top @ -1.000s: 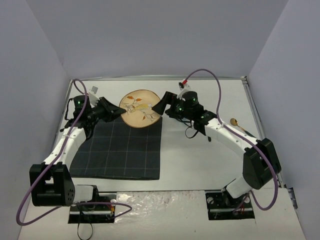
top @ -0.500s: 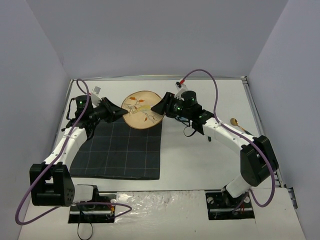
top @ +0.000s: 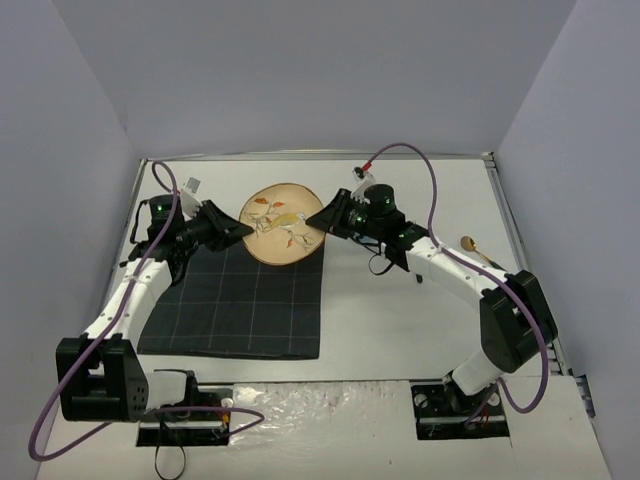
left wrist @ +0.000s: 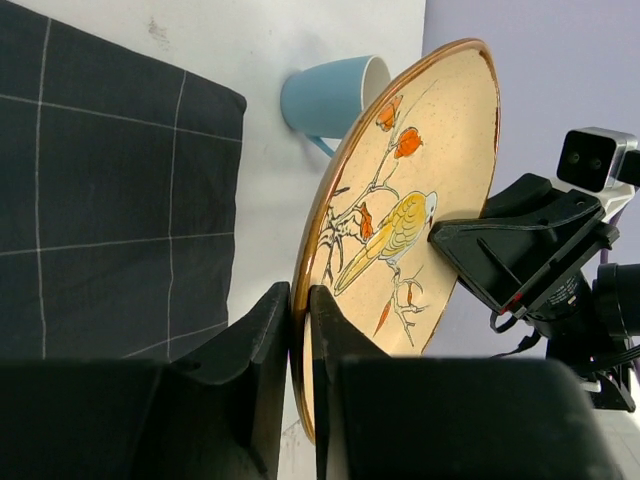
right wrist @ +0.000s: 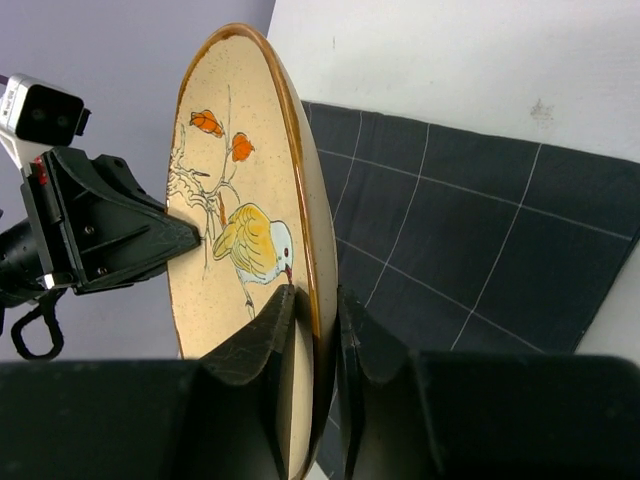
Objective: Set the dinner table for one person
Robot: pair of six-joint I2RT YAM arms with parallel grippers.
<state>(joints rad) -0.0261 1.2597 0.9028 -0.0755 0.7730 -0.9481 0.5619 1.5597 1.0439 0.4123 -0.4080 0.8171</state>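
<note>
Since 1 second ago the plate (top: 283, 222) has come a little toward the arms and looks larger in the top view, and its near rim now overlaps the far edge of the placemat (top: 235, 300). Both arms have shifted with it.

2 grippers carry the plate between them. The left gripper (top: 238, 229) is clenched on the plate's left rim; its wrist view shows 1 finger on each face of the rim. The right gripper (top: 322, 220) is clamped on the opposite rim in the same way, with the brown edge pinched between its 2 fingers. The plate is cream with a brown rim and a painted yellow bird on a branch with orange leaves.

The dinner table (top: 400, 300) lies flat beneath everything, reaching from the arm bases to the far wall. The dark checked placemat sits on its left half. A blue cup (left wrist: 325, 95) stands upright on the white top just beyond the placemat's corner. A spoon (top: 478, 250) rests near the table's right edge, well apart from the plate.
</note>
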